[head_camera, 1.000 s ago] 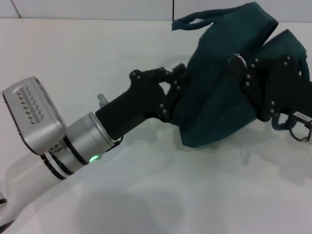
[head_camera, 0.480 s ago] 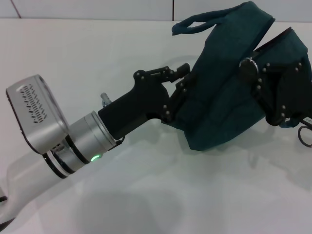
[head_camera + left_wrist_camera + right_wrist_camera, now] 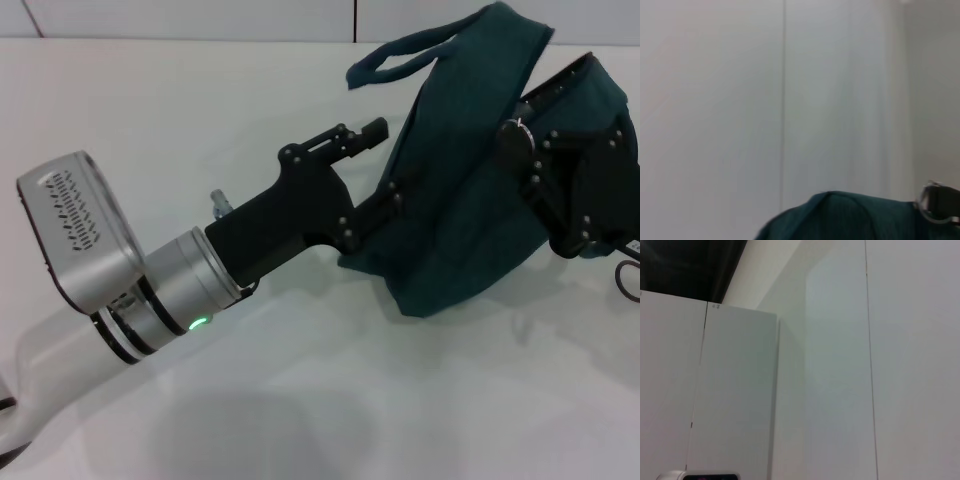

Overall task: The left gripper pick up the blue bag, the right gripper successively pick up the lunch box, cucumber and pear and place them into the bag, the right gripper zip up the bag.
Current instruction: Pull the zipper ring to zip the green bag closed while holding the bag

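Observation:
The blue bag (image 3: 470,190) sits tilted at the right of the white table, one loop handle (image 3: 400,55) sticking out at its top. My left gripper (image 3: 395,157) is at the bag's left side. Its jaws are spread: the upper finger (image 3: 350,140) stands clear of the fabric and the lower finger (image 3: 385,205) lies against it. My right gripper (image 3: 565,185) presses on the bag's right side. A black cable loop of my right arm hangs at the right edge. The bag's top shows in the left wrist view (image 3: 840,220). The lunch box, cucumber and pear are hidden.
The white table (image 3: 320,380) stretches in front and to the left, with a wall behind it. My left arm's silver cylinder (image 3: 130,290) crosses the lower left. The right wrist view shows mostly white wall panels (image 3: 840,365).
The bag is still in about the same place. My left gripper's upper finger has lifted away from the fabric, so its jaws have opened.

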